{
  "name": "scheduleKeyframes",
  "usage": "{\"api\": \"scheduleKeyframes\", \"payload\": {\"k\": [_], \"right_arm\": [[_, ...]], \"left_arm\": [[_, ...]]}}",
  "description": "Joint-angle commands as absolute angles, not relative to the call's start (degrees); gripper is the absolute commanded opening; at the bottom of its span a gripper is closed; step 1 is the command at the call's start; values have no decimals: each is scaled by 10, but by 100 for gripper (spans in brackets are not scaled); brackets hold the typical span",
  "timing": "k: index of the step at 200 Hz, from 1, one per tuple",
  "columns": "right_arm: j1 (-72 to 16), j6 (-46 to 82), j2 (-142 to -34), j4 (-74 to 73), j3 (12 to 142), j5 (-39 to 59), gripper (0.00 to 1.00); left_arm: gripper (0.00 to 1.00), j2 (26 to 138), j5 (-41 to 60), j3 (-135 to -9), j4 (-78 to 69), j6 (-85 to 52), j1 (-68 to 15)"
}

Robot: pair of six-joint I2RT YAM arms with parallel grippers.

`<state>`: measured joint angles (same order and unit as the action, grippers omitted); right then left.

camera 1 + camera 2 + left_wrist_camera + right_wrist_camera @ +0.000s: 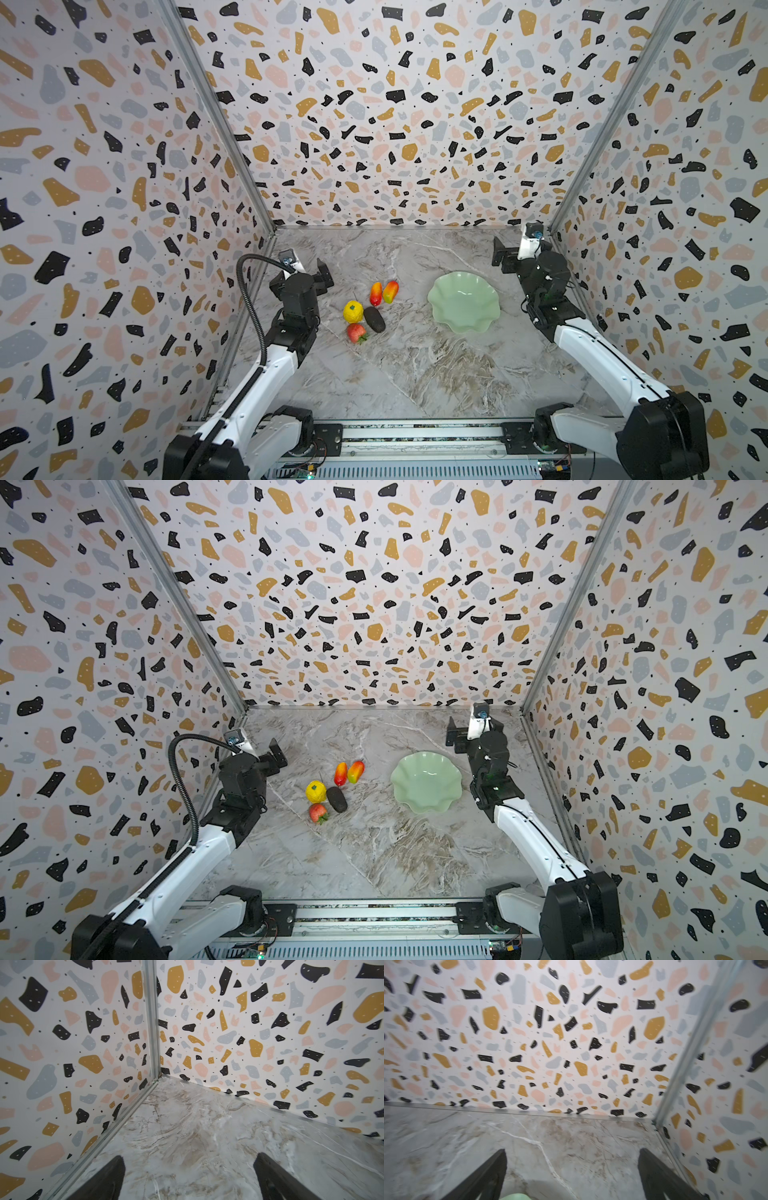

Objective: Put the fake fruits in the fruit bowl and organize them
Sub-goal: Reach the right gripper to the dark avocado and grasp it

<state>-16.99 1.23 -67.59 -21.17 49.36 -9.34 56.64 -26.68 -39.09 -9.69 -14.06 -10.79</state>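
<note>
Nearest us runs the rail point(415, 434) that carries both arm bases, with a small circuit board point(555, 466) below it whose print is too small for us to read. From there the left arm point(274, 361) and the right arm point(602, 359) reach away over the marble table point(415, 374). Farther in, left of centre, we find all five fruits lying on the table in a tight cluster. The strawberry point(356, 333) comes first, then the dark oval point(374, 319) with the yellow fruit point(353, 311) just beside it on its left. Behind them a red-yellow fruit point(375, 294) and its twin point(390, 291) lie side by side, tilted the same way. Right of the cluster and apart from it sits the bowl point(440, 320), mint green with a wavy rim, its pale inside bare. We can make out no lettering on fruit or bowl at this size. The left gripper point(324, 274) hangs left of the fruits and clear of them. Its wrist view shows the fingers point(108, 1178) spread wide with only marble between them. The right gripper point(503, 254) hangs beyond the bowl, near the far right corner. Its fingers point(660, 1178) also stand wide apart and grip nothing, and a sliver of green bowl peeks in beside one finger. Farthest off, terrazzo-patterned walls point(395, 124) close the table in on three sides.
</note>
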Motion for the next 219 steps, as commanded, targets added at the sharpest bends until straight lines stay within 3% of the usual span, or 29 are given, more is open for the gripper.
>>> {"api": "scheduleKeyframes", "payload": {"k": [1,36,77,141,175,219], "right_arm": [[-224,26,-706,-38,550,-50,99],[-319,37,-789,18,658,-3,99],[-417,28,-920,91,751,32,99],[-510,84,-1091,159,876,-23,100],[-527,90,-1174,186,943,-14,82],[-543,96,-1221,190,976,7,73]], "left_arm": [[100,549,-222,-480,123,-148,-109],[100,552,-201,-582,266,-91,-109],[99,585,-138,-561,249,-99,-109],[100,606,-73,-526,233,-84,-75],[100,579,-74,-507,221,-86,-59],[100,577,-71,-504,219,-86,-51]]}}
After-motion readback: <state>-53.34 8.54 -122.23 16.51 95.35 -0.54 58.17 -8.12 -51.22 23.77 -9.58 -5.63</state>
